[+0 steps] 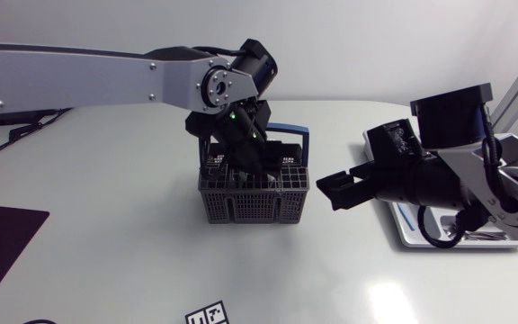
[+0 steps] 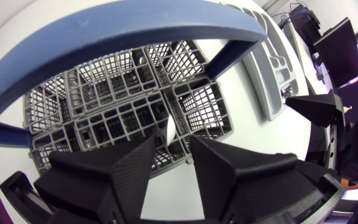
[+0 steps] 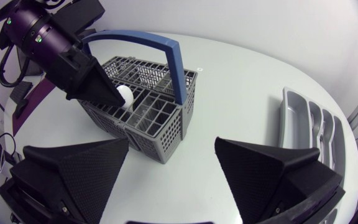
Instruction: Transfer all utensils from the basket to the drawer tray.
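The grey wire basket [image 1: 257, 205] with a blue handle [image 1: 306, 135] stands mid-table. My left gripper [image 1: 244, 175] reaches down to it in front of the handle. In the left wrist view its fingers [image 2: 135, 168] stand either side of a white utensil [image 2: 171, 132] upright in a compartment of the basket [image 2: 104, 118], with a small gap on each side. The right wrist view shows that utensil's rounded white end [image 3: 124, 94] at the left fingertips. My right gripper [image 1: 328, 191] hovers wide open beside the basket [image 3: 148, 118], holding nothing. The drawer tray [image 1: 405, 234] lies under my right arm.
The grey drawer tray [image 3: 309, 124] holds some cutlery in its slots. A dark purple mat [image 1: 3, 243] lies at the front left, a printed marker [image 1: 207, 315] at the front edge, and cables [image 1: 16, 126] at the back left.
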Robot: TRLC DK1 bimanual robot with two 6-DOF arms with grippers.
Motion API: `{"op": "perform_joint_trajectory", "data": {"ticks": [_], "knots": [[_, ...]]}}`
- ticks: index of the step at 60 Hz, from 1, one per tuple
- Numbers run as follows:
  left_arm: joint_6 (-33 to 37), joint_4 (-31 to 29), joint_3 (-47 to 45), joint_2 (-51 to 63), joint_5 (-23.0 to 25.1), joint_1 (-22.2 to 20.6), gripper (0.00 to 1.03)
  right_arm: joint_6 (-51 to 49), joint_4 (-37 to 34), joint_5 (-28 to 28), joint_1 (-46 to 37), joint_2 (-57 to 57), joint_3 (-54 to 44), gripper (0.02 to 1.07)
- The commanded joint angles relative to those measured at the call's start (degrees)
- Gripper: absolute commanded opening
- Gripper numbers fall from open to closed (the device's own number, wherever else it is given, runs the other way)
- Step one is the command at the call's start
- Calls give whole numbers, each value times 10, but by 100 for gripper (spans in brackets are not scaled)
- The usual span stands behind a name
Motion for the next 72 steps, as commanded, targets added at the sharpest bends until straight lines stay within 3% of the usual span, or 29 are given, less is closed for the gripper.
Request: {"op": "perform_joint_trajectory", "data": {"ticks": [1,13,50,53,72], "knots": [[-17,1,20,15,6,1,32,-4,3,2,5,5,-9,102],[-14,1,24,20,6,1,24,-5,10,2,6,4,-16,102],[1,1,13,22,5,1,16,-7,15,3,17,1,-23,102],[1,2,10,18,5,1,11,-6,16,3,18,1,-23,102],[5,14,-6,11,5,0,10,-7,17,3,18,1,-27,102]]}}
